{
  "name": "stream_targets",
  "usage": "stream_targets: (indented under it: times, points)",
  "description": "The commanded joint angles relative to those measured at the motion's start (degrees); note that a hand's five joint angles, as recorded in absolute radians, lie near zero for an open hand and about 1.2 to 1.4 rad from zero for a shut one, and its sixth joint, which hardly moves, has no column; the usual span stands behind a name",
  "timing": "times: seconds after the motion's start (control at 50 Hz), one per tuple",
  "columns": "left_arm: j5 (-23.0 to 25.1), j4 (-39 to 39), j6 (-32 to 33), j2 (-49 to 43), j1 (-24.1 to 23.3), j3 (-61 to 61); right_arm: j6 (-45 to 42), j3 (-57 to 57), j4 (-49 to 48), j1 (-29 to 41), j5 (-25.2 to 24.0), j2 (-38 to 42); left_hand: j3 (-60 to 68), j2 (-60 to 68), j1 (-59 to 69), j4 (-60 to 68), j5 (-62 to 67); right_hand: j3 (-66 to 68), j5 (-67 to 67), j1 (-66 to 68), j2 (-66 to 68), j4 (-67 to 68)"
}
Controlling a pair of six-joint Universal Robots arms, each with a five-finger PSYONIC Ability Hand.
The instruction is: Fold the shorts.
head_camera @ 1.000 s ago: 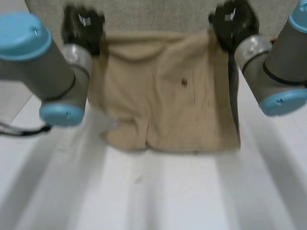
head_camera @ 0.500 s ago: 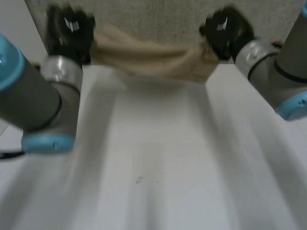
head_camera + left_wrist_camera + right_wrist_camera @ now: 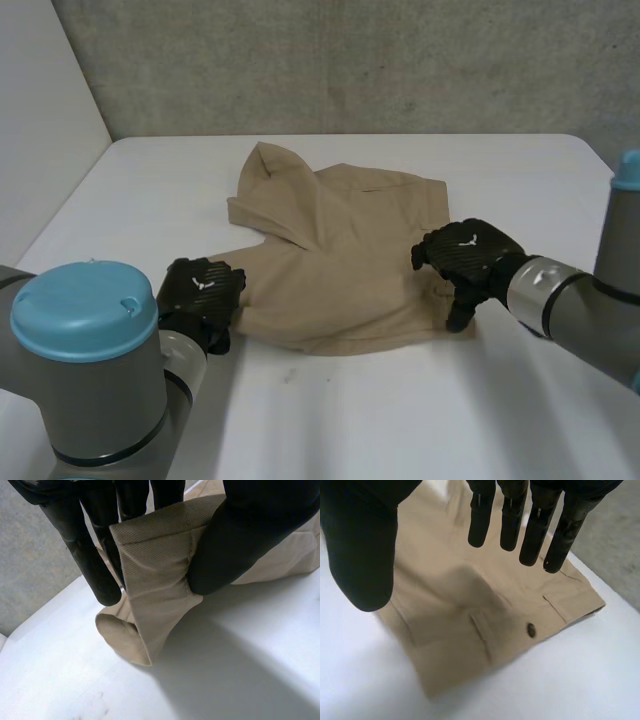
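Quick count first: 1 pair of tan shorts [image 3: 340, 265], 2 robot hands and 2 grey arms with light-blue caps, all at 1 white tabletop [image 3: 420, 420]. The shorts lie around the middle of the tabletop, partly doubled over, with a loose flap turned back toward 11 o'clock. The left robot hand [image 3: 202, 298] is at the shorts' 8 o'clock corner. Its wrist view shows it clamped on a stitched edge of the cloth, thumb [image 3: 240, 540] on one side and fingers [image 3: 85, 555] behind the other, and the cloth droops from the pinch into a small loop. The right robot hand [image 3: 468, 258] is at the 4 o'clock edge, with its fingers [image 3: 538, 530] straight and well apart from the thumb [image 3: 362, 555], gripping nothing, and the cloth lying flat under the palm. Under that palm there's 1 dark button [image 3: 531, 629] with 2 stitched flaps [image 3: 481, 630] near it. Honestly can't tell how many layers the shorts are folded into, or whether the right fingertips actually touch the cloth. The left arm [image 3: 90, 380] looms in front at 7 o'clock and blocks that bit of tabletop, and the right arm [image 3: 590, 310] is cut off at 3 o'clock. Around it all there's a grey wall [image 3: 350, 60] at 12 o'clock, a pale panel [image 3: 40, 130] at 10 o'clock, and 1 tiny dark speck [image 3: 288, 377] on the tabletop at the shorts' 6 o'clock.
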Motion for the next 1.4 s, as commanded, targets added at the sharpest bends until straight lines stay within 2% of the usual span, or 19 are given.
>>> stream_targets:
  times: [0.02,0.16,0.34,0.48,0.86,1.04,1.3,1.34,1.36,1.4]
  points:
    - [0.1,0.4,0.2,0.2,1.2,0.5,11.9,14.7,-10.2,0.1,1.7,-9.3,12.0,11.3,14.0,11.1,13.9,0.1,0.3,2.5,-0.2,0.4]
    - [0.3,0.4,0.2,2.0,1.3,1.9,12.9,22.8,-19.8,1.2,9.6,-10.0,12.0,11.3,14.0,11.1,13.9,0.4,0.7,2.9,0.1,0.8]
    - [0.4,0.3,0.3,2.7,0.7,3.9,12.8,19.7,-22.2,1.2,14.5,-1.3,12.0,11.3,14.0,11.1,13.9,5.0,5.2,7.4,4.6,5.3]
    - [0.4,0.3,0.3,3.2,0.0,5.0,12.9,16.0,-23.6,1.9,14.6,4.3,12.0,11.3,14.0,11.1,13.9,9.7,9.9,12.1,9.3,10.0]
    - [0.4,0.3,0.3,3.7,0.2,5.4,12.9,10.1,-24.2,3.2,14.5,10.7,12.0,11.3,14.0,11.1,13.9,16.4,16.6,18.8,16.1,16.8]
    - [0.4,0.3,0.3,4.4,0.3,5.5,12.7,8.8,-27.4,3.1,14.5,10.8,12.0,11.3,14.0,11.1,13.9,40.6,40.9,43.1,40.3,41.0]
    - [0.4,0.3,0.3,4.6,0.5,5.4,12.4,6.3,-27.0,2.9,14.0,12.9,12.0,11.3,14.0,11.1,13.9,40.1,40.4,42.6,39.8,40.5]
    - [0.4,0.3,0.3,4.5,0.6,5.4,12.4,5.9,-26.8,2.8,13.8,13.1,12.0,11.3,14.0,11.1,13.9,46.0,46.2,48.4,45.6,46.3]
    - [0.4,0.3,0.3,4.5,0.6,5.5,12.4,5.8,-26.7,2.8,13.6,13.0,12.0,11.3,14.0,11.1,13.9,54.5,54.7,56.9,54.2,54.9]
    - [0.4,0.3,0.3,4.5,0.8,5.5,11.9,5.1,-25.8,2.6,13.4,12.2,12.0,11.3,14.0,11.1,13.9,55.2,55.4,57.6,54.9,55.6]
